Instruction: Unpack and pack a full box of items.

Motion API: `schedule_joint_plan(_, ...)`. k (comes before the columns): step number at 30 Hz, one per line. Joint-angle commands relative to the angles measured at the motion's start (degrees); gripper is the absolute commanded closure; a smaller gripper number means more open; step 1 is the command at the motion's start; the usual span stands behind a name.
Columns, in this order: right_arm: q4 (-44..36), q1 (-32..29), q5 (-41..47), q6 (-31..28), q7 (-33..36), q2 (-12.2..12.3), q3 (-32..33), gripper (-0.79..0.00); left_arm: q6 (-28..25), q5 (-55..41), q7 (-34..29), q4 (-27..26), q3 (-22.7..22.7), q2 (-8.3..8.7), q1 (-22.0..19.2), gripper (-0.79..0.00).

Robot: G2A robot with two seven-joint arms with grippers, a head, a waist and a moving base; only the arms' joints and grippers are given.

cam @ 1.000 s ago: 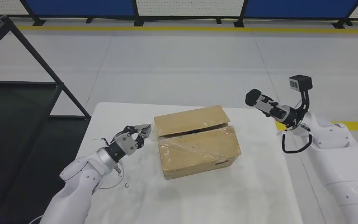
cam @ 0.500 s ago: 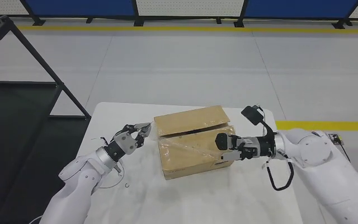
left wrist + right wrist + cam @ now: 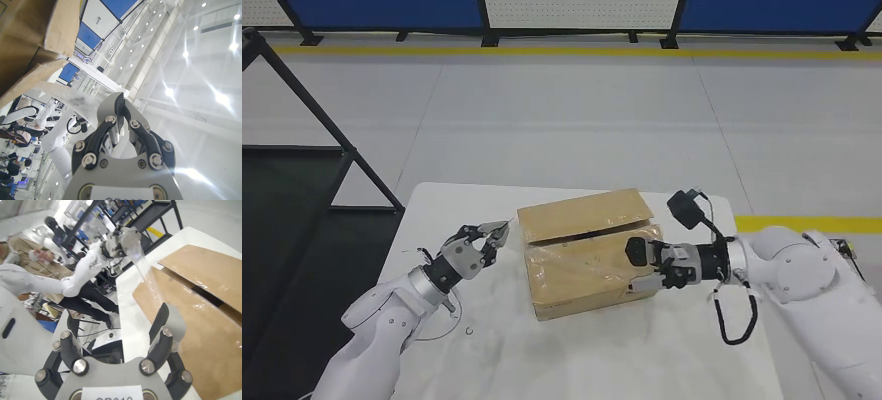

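A brown cardboard box (image 3: 582, 215) stands mid-table, its top flaps slightly parted along a dark slit. My left gripper (image 3: 494, 238) hovers just off the box's left end, shut on a strip of clear tape (image 3: 62, 92) that stretches from the box edge (image 3: 28, 28) to its fingertips (image 3: 121, 106). The right wrist view shows the same tape (image 3: 145, 270) running from the box top (image 3: 198, 313) up to that gripper. My right gripper (image 3: 637, 262) is at the box's right end, open (image 3: 117, 323), with one finger (image 3: 164, 317) over the box's corner.
The white table (image 3: 642, 350) has free room in front of the box and to its right. A thin wire loop (image 3: 442, 322) and a small ring (image 3: 470, 332) lie near my left arm. A black frame (image 3: 302, 120) stands beyond the table's left edge.
My right arm swung in from high at the far right to the box's right end, and is still moving there. My left gripper has stayed beside the box with the tape.
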Motion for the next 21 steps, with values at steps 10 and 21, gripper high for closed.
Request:
schedule_joint_plan(10, -8.42, -15.81, -36.33, -2.38, -17.76, 2.74, 10.47, -0.785, 0.26, 0.61, -0.37, -1.22, -0.43, -0.05, 1.12, 0.000)
schedule_joint_plan(21, -14.03, -15.31, -46.99, 0.36, -18.99, 2.45, 8.42, -0.785, 0.54, 1.10, -0.28, -2.57, -0.55, -0.14, 1.80, 0.000)
